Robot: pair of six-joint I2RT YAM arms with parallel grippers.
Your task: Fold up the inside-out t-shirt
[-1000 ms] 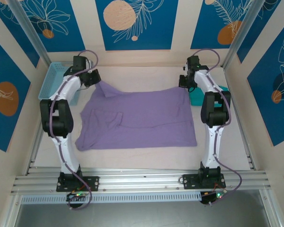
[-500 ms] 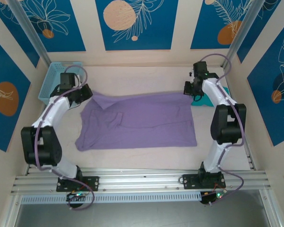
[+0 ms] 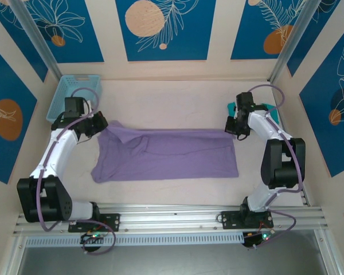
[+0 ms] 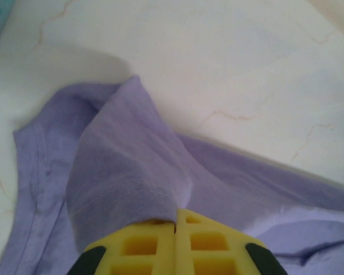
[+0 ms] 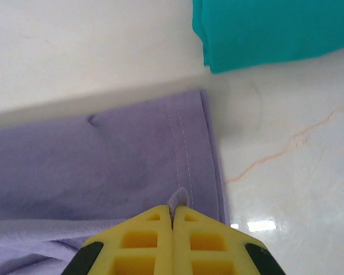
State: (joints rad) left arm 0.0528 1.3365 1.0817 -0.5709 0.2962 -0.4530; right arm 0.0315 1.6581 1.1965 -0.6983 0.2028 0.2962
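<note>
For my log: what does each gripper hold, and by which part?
The t-shirt: left gripper pinches a left-end fabric fold, right gripper the stitched right edge.

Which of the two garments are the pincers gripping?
The large lavender t-shirt, pinched by the left pincer and right pincer; the smaller teal garment lies untouched.

Ahead of left end effector (image 4: pixel 175 215): bare counter (image 3: pixel 166 100), open passage to the far wall. Light blue basket (image 3: pixel 80 77) ahead-left, near, not touching. Teal garment (image 5: pixel 275 28) just ahead-right of right end effector (image 5: pixel 173 212), with a bare strip between it and the lavender t-shirt (image 3: pixel 166 153). The shirt covers the counter between both end effectors; there is a bare strip behind it, toward the arm bases.
</note>
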